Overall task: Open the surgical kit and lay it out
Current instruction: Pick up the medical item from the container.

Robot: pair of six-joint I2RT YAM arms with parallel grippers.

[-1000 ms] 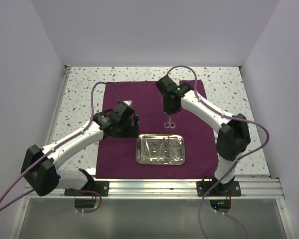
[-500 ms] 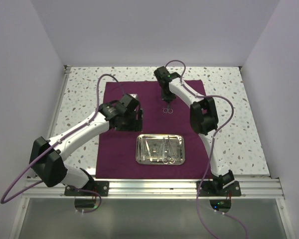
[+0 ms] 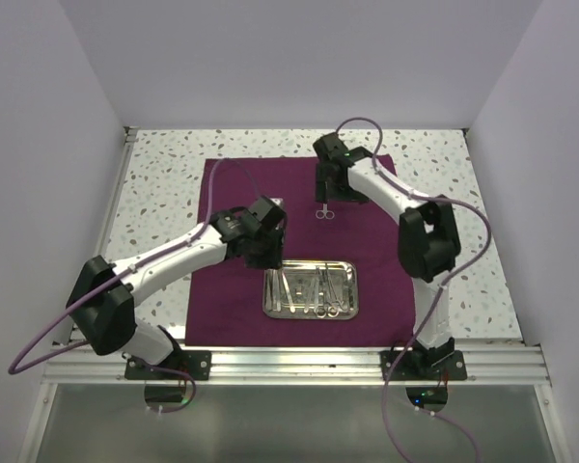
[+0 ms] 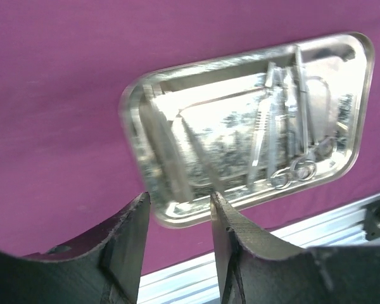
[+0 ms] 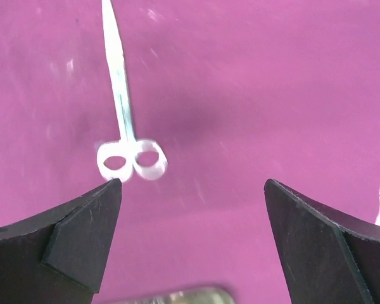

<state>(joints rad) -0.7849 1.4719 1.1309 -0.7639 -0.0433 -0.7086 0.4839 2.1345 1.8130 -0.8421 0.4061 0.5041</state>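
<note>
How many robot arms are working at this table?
2. The left arm reaches across the purple cloth to the steel tray's far left corner; the right arm stretches to the cloth's far part, above the scissors lying there. None seems hidden.

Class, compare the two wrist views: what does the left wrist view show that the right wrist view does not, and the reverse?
Left wrist only: instruments lying inside the steel tray, and the metal rail. Right wrist only: ring-handled scissors lying alone on the purple cloth. Both: that cloth, and an open, empty hand (left hand, right hand).
</note>
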